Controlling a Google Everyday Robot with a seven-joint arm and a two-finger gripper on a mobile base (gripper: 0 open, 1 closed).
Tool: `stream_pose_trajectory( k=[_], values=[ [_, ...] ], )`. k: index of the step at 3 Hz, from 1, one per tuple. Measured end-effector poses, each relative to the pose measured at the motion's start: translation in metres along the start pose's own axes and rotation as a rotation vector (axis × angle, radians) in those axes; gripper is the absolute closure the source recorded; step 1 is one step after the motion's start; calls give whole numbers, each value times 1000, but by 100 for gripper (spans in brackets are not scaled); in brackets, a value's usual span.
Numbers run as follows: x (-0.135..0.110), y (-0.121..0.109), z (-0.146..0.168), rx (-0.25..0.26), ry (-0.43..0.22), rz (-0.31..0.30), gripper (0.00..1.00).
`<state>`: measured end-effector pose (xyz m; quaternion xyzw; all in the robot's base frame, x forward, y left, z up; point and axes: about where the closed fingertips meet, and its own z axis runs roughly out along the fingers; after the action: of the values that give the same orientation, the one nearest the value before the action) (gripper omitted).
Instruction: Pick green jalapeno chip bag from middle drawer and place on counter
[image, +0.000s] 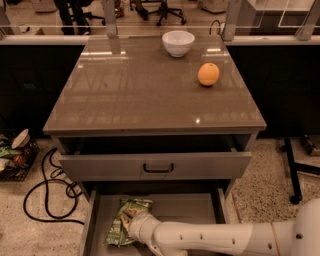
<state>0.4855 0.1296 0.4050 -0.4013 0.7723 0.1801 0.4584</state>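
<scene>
Lying crumpled on the flat grey floor of the open middle drawer (192, 210), the green jalapeno chip bag (119, 229) shows green-and-white foil with pale print, its long side running from 7 toward 1 o'clock. It occupies the drawer's 9 o'clock half. The hand (139, 224), at the tip of a white arm (215, 240) entering from 4 o'clock, sits against the bag's 3 o'clock edge and covers part of it; whether it is spread or pressed together I cannot tell. Toward 12 o'clock, a partly pulled upper drawer front (210, 165) with a black handle (158, 168) overhangs the drawer's back. The table (140, 95) carries a white bowl (178, 43) at 12 o'clock and an orange (208, 74) at 2 o'clock.
</scene>
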Motion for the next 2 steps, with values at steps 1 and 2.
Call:
stream_pose_trajectory(
  k=[1,2],
  values=[
    [-1,2,1,-4,-1,-1,88],
    [-1,2,1,-5,-1,-1,100]
  ],
)
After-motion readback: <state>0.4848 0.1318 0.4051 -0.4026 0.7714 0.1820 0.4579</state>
